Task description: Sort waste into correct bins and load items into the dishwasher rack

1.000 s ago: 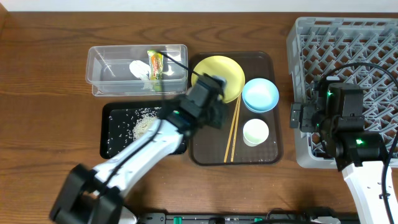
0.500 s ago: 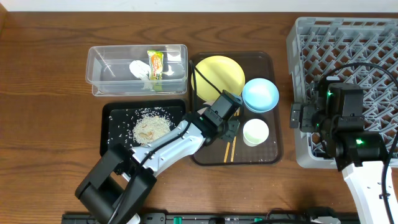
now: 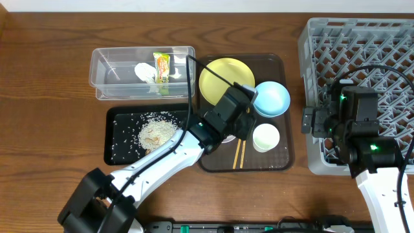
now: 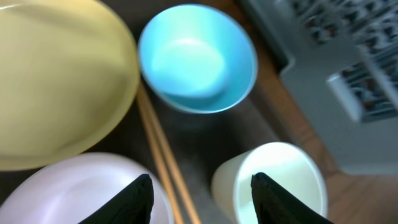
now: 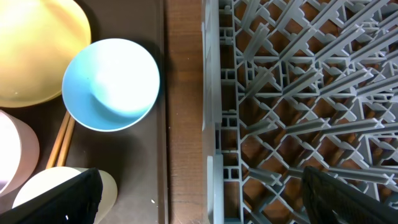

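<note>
The left gripper (image 4: 202, 193) hangs released and empty over the brown serving tray (image 3: 284, 63). Below its gap lie the wooden chopsticks (image 4: 158, 155), between the white bowl (image 4: 62, 190) and the small white cup (image 4: 273, 180). The risk, I judge, is that thin sticks lying flat on a smooth tray roll or split apart as the fingers close, or that a finger tips the light, glossy cup. This view is blurred, so how close the fingers are to the tray is unclear. The round yellow plate (image 3: 223, 77) fills the tray's far left corner, and the smooth light blue bowl (image 3: 272, 98) sits by its right edge. The right gripper (image 5: 199, 202) hovers spread wide and empty at the left edge of the grey lattice dishwasher rack (image 3: 362, 39), on the worktop's (image 3: 52, 97) right side.
</note>
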Tool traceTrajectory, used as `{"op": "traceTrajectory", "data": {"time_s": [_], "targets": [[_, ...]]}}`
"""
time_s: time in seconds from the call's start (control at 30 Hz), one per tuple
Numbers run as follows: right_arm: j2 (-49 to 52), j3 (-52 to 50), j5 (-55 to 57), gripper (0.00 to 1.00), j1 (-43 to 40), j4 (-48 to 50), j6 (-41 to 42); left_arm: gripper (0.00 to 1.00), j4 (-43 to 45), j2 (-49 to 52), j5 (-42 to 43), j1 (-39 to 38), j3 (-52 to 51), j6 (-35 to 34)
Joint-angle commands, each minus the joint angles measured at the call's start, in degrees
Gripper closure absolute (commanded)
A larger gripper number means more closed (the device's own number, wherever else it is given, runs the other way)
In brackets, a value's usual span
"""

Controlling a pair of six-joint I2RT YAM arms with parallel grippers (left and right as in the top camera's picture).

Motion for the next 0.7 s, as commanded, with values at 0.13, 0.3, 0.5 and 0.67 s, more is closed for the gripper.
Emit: {"op": "traceTrajectory", "data": {"time_s": [0.13,0.3,0.5,0.67], "targets": [[-0.2,1.2,0.5,0.01,-0.5,-0.1,0.5,0.46,-0.5,4.0,3.0,-1.6,0.6,-1.6],[-0.2,1.2,0.5,0.01,-0.5,-0.1,0.5,0.49,-0.5,8.0,3.7,-3.1,0.5,-2.7],[-0.2,1.2,0.5,0.01,-0.5,-0.2,0.5,0.73,-0.8,10.1,4.1,-3.5,0.5,-2.7],[-0.2,1.2,0.5,0.01,-0.5,-0.2,0.5,0.79,-0.7,8.3,4.5,-2.7,0.7,-2.8]]}}
